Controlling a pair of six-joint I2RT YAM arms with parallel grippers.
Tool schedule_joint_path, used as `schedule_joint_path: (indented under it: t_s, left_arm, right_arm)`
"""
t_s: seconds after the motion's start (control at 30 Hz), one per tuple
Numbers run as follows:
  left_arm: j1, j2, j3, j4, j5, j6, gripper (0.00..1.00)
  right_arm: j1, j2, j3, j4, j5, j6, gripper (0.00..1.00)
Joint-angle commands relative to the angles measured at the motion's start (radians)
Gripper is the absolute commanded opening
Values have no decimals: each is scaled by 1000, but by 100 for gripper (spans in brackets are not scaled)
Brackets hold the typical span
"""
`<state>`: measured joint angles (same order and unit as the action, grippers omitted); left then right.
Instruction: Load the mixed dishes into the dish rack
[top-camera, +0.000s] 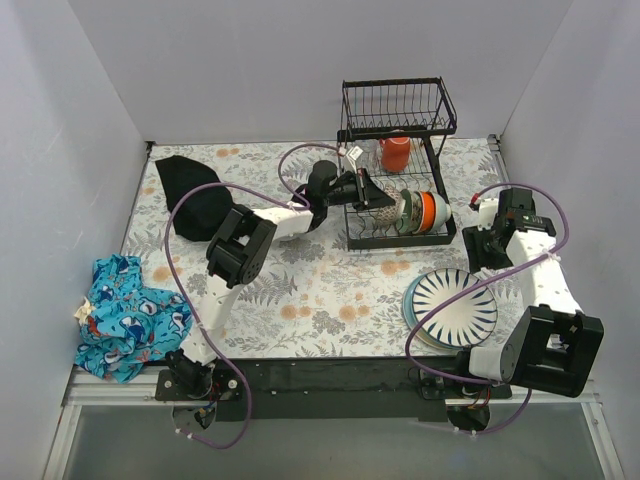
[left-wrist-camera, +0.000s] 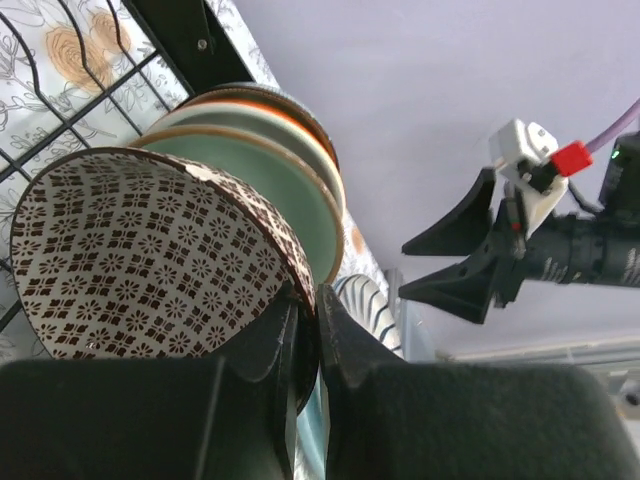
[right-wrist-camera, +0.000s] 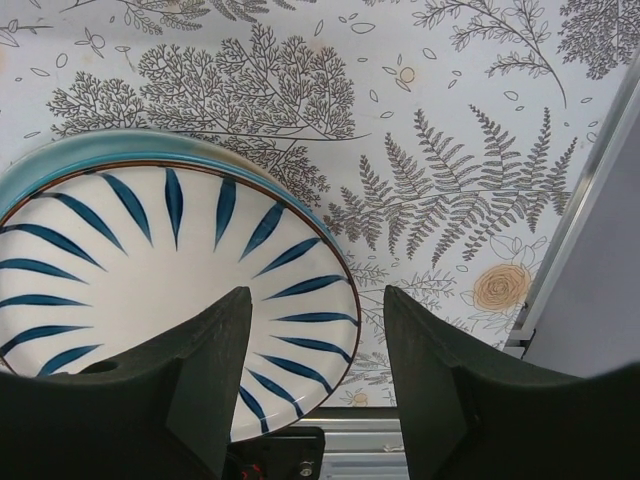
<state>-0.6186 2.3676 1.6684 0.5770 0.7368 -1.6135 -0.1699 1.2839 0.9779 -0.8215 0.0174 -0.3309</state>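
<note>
Firstly, tabletop (top-camera: 330, 290): fern-and-flower print, white walls (top-camera: 300, 60) around. Dish rack (top-camera: 398, 110): orange mug (top-camera: 396, 152) under its upper shelf; pale-green bowl (left-wrist-camera: 270, 180) on edge in its lower tray. Left tool (left-wrist-camera: 308, 310): at the rack's lower tray, clamped on a brown-patterned bowl (left-wrist-camera: 140, 260). Right tool (right-wrist-camera: 315, 300): spread wide above striped plates (right-wrist-camera: 150, 260), right of the rack.

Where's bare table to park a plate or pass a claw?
Free: table in front of the dish rack, between left arm and striped plates; also back strip between black cloth and rack. Crowded: rack's lower tray, bowls plus left claw gripping one.
</note>
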Motion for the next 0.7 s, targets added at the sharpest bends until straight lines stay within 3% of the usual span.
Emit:
schedule_joint_path:
  t_s: [0.0,0.27,0.67]
  left_arm:
    - [-1,-7,33,202,-46,-186,0]
    - [-36,24,-1,267,-131,-358,0]
    - [-58,41,-52,150,-240,-586,0]
  right_arm:
    - [-5,-1,48,-34,42,-22,63]
    - [-3,11,50,-64,90,-53,63]
    - [-3,69,99,-74,101,-68,63]
